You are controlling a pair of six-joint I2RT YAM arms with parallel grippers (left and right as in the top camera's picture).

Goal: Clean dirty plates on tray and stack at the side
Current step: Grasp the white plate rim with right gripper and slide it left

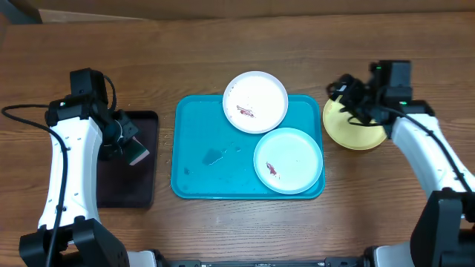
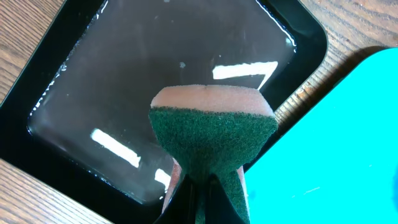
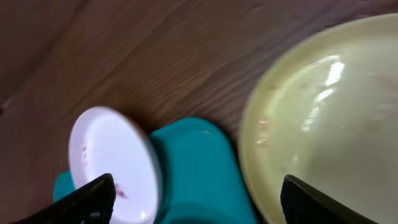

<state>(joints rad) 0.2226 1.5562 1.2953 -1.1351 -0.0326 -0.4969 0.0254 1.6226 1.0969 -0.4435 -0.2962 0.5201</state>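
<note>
Yellow-green plate (image 1: pixel 356 135) sits just right of the tray (image 1: pixel 211 126), partly hidden under the spread right tool (image 3: pixel 199 202). White plate (image 1: pixel 255 101) and mint plate (image 1: pixel 288 160) crowd the tray's right half; left tool (image 2: pixel 200 208) pinches a sponge (image 2: pixel 211 137).

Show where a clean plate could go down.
Bare wood spans the far edge, behind the black tray and white plate; the turquoise tray is open in its left half. Crowded: its right side, with mint plate, yellow plate and right pincer.

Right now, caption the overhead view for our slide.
White plate and mint plate on turquoise tray; yellow plate beside it; left gripper holds sponge.
</note>
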